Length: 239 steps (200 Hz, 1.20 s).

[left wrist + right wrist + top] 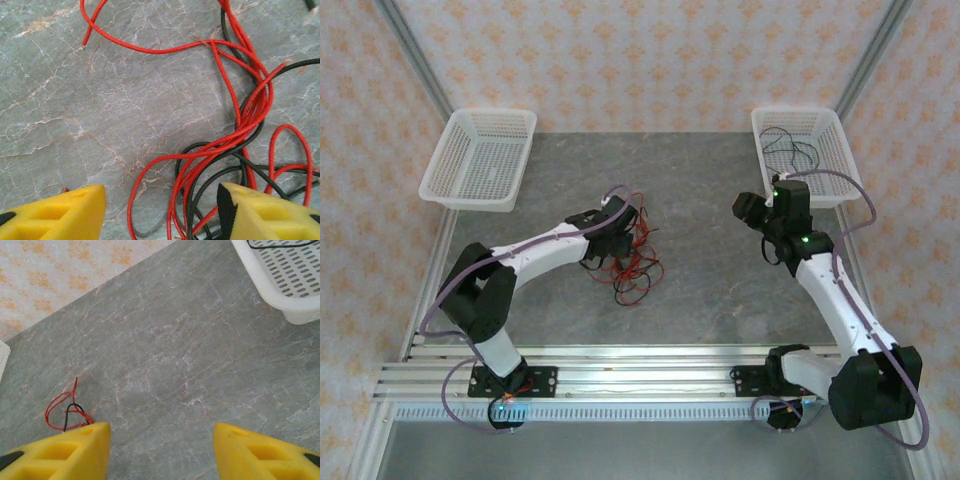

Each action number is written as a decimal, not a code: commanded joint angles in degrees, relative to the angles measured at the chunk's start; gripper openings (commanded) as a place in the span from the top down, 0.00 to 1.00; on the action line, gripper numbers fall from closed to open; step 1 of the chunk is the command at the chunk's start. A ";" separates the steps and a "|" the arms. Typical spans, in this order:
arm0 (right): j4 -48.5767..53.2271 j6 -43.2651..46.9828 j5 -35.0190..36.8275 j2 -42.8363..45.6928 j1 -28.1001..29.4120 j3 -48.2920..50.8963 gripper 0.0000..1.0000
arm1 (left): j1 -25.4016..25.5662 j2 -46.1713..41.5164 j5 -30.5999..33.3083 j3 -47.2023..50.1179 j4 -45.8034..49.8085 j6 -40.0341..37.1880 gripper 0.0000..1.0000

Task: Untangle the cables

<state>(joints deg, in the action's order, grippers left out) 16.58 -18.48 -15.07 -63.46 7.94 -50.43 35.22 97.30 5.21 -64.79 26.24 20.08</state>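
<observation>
Early days, I'd say. Most of the cables (pixel 628 262) sit in one red-and-black snarl on the bench (pixel 720 290), a bit left of centre, loops crossing every which way. In the left wrist view the red strands (pixel 240 125) run in a bundle w/ black strands (pixel 210 185) woven through them, so nothing there is separated yet.

Done so far, as best I can judge: a thin black wire (pixel 790 145) lies loose in the right basket (pixel 840 190) at the far-right corner, well apart from the snarl. The left basket (pixel 440 185) looks bare of wire from here.

Left jaws are over the left side of the snarl, roughly half open. One yellow fingertip (pixel 60 215) is well above bare bench, the other above the strands, w/ several red and black strands running below the gap. They're not pinched on anything.

Right jaws hang over bare bench near the right basket, also about half open, yellow fingertips (pixel 60 450) apart, nothing betw. them. The snarl is off in the distance in that view.

What's left is pretty much the whole pile: pick one strand, draw it clear, repeat.
</observation>
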 commanded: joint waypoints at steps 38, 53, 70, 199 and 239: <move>-1.27 -0.69 0.22 2.22 0.14 0.86 0.44 | -0.04 7.29 4.23 -0.36 0.69 1.19 0.39; -1.20 -0.69 0.30 2.29 0.13 1.20 0.44 | -0.07 8.77 5.74 -0.98 0.90 1.22 0.39; -1.19 -0.67 0.65 2.58 0.14 1.64 0.44 | -0.10 9.69 6.12 -1.30 0.54 1.01 0.39; 4.09 1.77 7.27 6.85 0.10 2.27 0.44 | 2.03 7.40 -9.11 3.57 -11.08 6.58 0.41; 6.60 2.71 7.56 9.60 0.12 1.83 0.43 | 3.98 4.12 -4.49 0.14 -8.43 9.79 0.37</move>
<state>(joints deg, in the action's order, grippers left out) 20.23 -17.12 -9.76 -55.27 7.94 -48.31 38.50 105.25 -0.19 -62.46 16.53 26.52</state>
